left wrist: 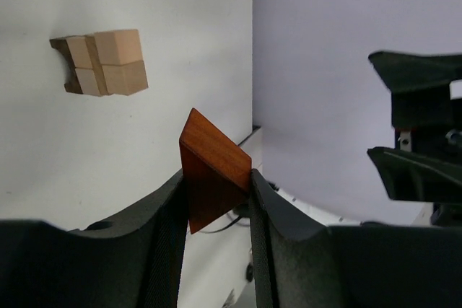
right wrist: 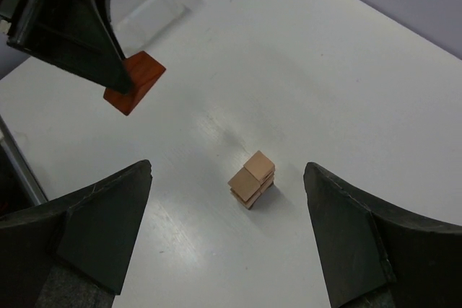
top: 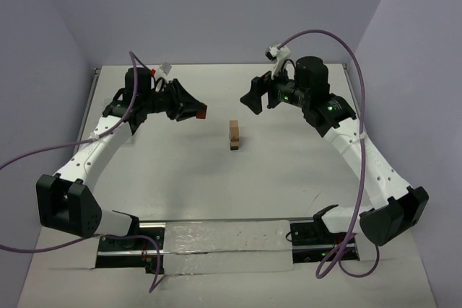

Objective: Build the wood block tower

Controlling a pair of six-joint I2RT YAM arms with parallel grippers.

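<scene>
The wood block tower [top: 234, 135] stands mid-table as a short stack of light tan cubes on darker pieces; it shows in the left wrist view [left wrist: 101, 63] and the right wrist view [right wrist: 252, 178]. My left gripper [top: 195, 110] hovers to the tower's left, above the table, shut on a reddish-brown triangular wedge [left wrist: 213, 171], which juts past the fingertips [right wrist: 134, 82]. My right gripper [top: 254, 97] hangs to the tower's upper right, open and empty [right wrist: 227, 169]. Its fingers are spread wide, and the tower lies between them far below.
Lilac walls close the table on the left, back and right. A translucent sheet [top: 224, 239] lies along the near edge between the arm bases. Purple cables [top: 346, 48] loop off both arms. The white table [top: 180, 178] surrounds the tower.
</scene>
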